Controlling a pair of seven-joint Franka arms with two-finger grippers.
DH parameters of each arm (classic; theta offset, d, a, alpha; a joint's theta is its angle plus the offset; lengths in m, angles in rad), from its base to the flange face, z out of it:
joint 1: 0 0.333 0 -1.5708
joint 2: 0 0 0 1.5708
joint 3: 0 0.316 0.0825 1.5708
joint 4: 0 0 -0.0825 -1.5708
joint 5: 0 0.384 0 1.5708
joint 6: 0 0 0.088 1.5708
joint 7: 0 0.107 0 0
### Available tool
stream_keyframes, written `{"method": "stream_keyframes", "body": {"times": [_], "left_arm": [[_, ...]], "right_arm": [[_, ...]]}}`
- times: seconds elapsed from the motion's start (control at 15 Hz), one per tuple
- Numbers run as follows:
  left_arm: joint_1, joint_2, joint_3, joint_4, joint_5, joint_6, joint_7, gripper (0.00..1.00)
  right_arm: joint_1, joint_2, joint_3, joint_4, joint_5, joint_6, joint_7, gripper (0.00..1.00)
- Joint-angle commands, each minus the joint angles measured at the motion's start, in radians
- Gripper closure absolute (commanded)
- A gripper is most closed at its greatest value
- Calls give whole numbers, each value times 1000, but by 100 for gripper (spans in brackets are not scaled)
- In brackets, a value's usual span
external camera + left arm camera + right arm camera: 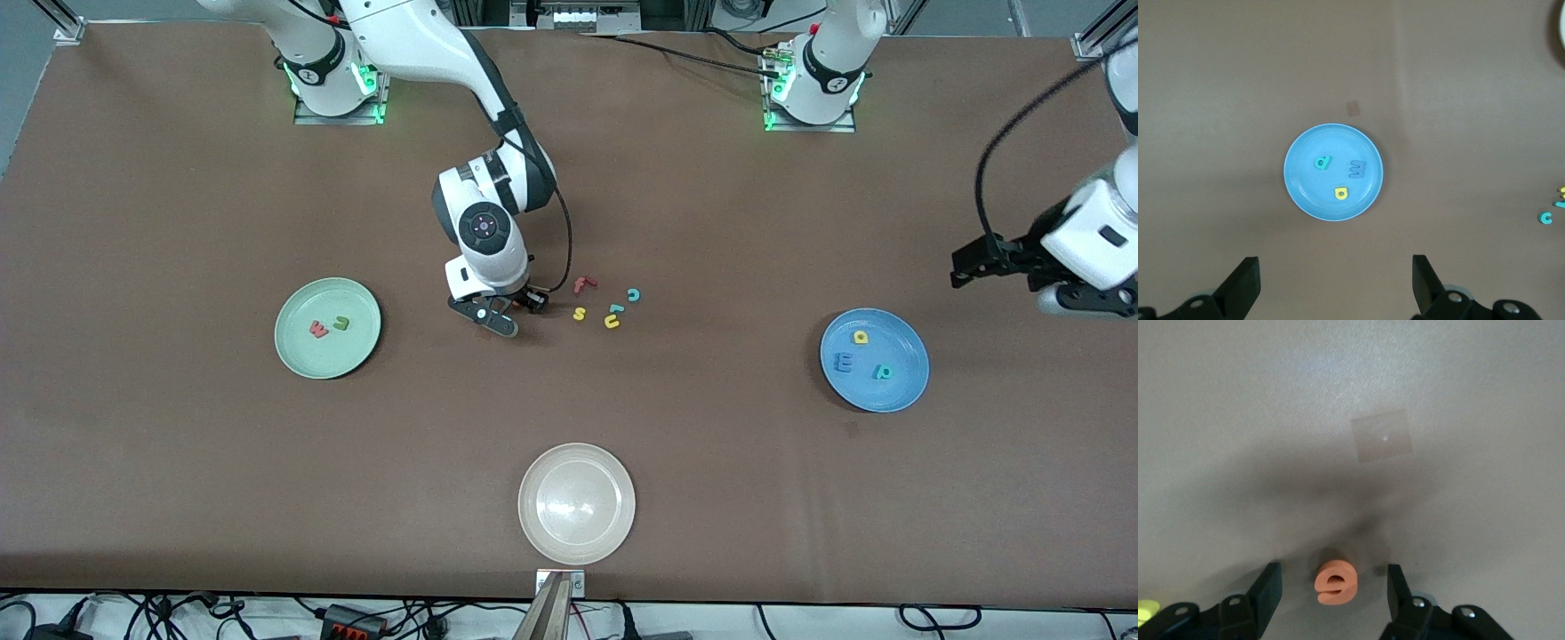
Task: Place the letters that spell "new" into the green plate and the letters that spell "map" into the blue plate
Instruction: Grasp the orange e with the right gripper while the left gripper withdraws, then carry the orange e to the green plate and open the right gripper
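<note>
The orange e point(1335, 584) lies flat on the table between the fingers of my right gripper point(1333, 572). The gripper is low over it and open, with a gap on each side. In the front view that gripper point(508, 313) stands between the green plate point(302, 356) and the loose letters. The pinkish-red w point(318, 330) and dark green n point(340, 323) lie in the green plate. The blue plate point(900, 393) holds the blue m point(842, 362), yellow a point(860, 337) and teal p point(881, 372). My left gripper point(1335, 263) hangs open over bare table beside the blue plate point(1305, 193).
Loose letters lie near mid-table: a red f point(582, 284), yellow s point(579, 313), teal c point(633, 294), yellow u point(612, 322) and a small teal piece point(615, 309). A beige-white plate point(535, 484) sits close to the front camera's edge.
</note>
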Motion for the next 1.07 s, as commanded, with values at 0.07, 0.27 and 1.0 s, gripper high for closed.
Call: {"method": "stream_keyframes", "body": {"times": [0.07, 0.27, 1.0], "left_arm": [[-70, -101, 85, -120, -21, 50, 11, 0], [-64, -101, 89, -118, -62, 43, 8, 0], [-50, -81, 58, -76, -13, 4, -6, 0]], "right_arm": [[7, -6, 2, -6, 19, 0, 8, 42], [7, -6, 7, -6, 19, 0, 8, 59], [10, -95, -146, 3, -25, -156, -56, 100]]}}
